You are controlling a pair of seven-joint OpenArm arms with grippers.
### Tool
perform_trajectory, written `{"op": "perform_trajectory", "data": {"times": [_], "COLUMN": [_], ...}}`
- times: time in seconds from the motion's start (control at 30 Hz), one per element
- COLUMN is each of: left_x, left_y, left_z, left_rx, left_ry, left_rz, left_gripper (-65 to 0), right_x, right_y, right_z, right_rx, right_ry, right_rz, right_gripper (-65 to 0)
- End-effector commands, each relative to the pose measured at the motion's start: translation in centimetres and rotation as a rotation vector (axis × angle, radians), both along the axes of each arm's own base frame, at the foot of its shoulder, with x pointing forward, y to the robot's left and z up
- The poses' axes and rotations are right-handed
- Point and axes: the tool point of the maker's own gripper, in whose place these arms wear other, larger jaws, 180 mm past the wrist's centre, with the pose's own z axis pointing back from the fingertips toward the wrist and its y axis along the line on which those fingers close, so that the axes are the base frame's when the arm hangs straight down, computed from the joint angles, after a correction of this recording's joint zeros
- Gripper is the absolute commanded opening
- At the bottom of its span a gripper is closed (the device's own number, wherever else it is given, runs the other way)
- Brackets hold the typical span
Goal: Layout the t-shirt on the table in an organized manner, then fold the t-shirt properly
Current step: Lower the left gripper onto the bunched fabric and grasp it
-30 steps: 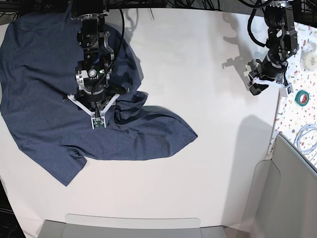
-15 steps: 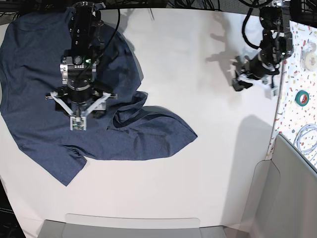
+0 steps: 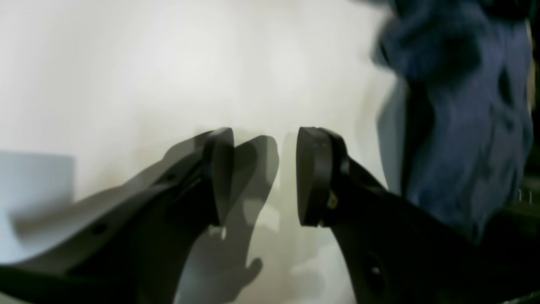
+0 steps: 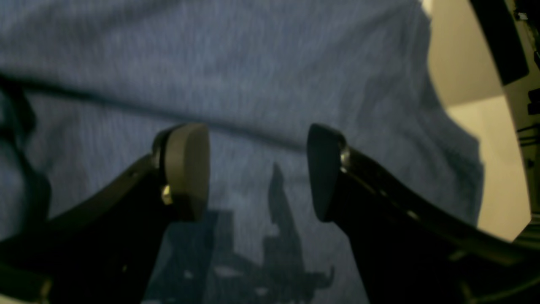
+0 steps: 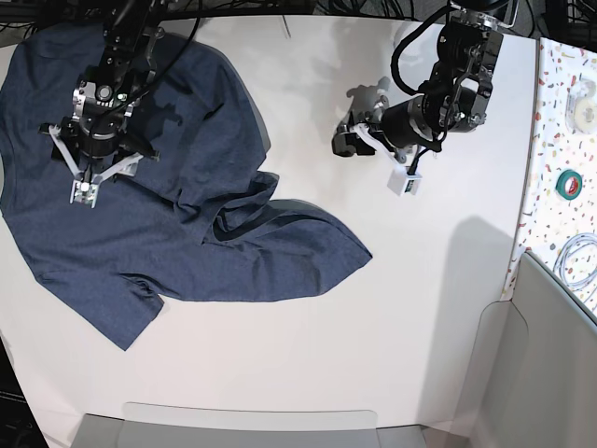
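The navy t-shirt [image 5: 196, 257] lies rumpled on the left half of the white table [image 5: 373, 355], with a fold ridge running through its middle and one flap reaching right. My right gripper [image 5: 91, 154] hovers over the shirt's upper left part. In the right wrist view its jaws [image 4: 257, 169] stand open just above the blue cloth [image 4: 270, 63], holding nothing. My left gripper [image 5: 347, 142] hangs over bare table to the right of the shirt. It is open and empty [image 3: 263, 177], and the shirt [image 3: 464, 109] shows blurred off to one side.
A speckled surface at the right edge holds a green tape roll [image 5: 569, 184], a white tape roll [image 5: 585, 103] and a coiled cable [image 5: 578, 261]. A grey panel [image 5: 550, 373] stands at the lower right. A grey tray edge [image 5: 252, 425] runs along the front.
My right gripper has travelled up and left across the shirt and opened wider, leaving the folded ridge behind. My left arm has swung left from the table's right edge toward the shirt.
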Motion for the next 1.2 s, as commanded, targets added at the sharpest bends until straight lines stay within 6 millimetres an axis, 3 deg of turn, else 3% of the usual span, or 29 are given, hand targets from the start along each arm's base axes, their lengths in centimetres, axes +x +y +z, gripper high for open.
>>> {"op": "perform_trajectory", "data": {"times": [0.0,0.3,0.57,0.8,1.0,1.17], "left_x": [0.9,3.2,5.6,7.3,7.4,7.4], "left_y": [-0.1,-3.4,-7.4,-8.2,-8.2,-8.6], "left_z": [0.9,3.1,4.5,3.0,1.0,1.1], "left_rx": [0.001,-0.073,-0.054,0.008,0.123,0.145], "left_ry": [-0.028,-0.075,-0.157,-0.228,-0.280,-0.311], "left_rz": [-0.011,-0.035,-0.171,-0.204,-0.244,-0.256], "left_gripper": [-40.1,-37.1,-37.0,-37.1,-37.1,-37.1], "right_x": [0.1,-2.5,-2.6,-2.6,-2.5,-2.5], "right_y": [-0.5,-1.8,-1.5,-1.5,-1.5,-1.5], "right_z": [0.7,-2.5,-2.7,-2.7,-2.7,-2.7], "right_rx": [-0.029,-0.059,-0.053,-0.051,-0.051,-0.051], "right_ry": [-0.021,0.113,0.117,0.117,0.115,0.115], "right_rz": [0.003,0.014,0.019,0.018,0.018,0.018], "right_gripper": [-28.9,-28.9,-28.9,-28.9,-28.9,-28.9]}}
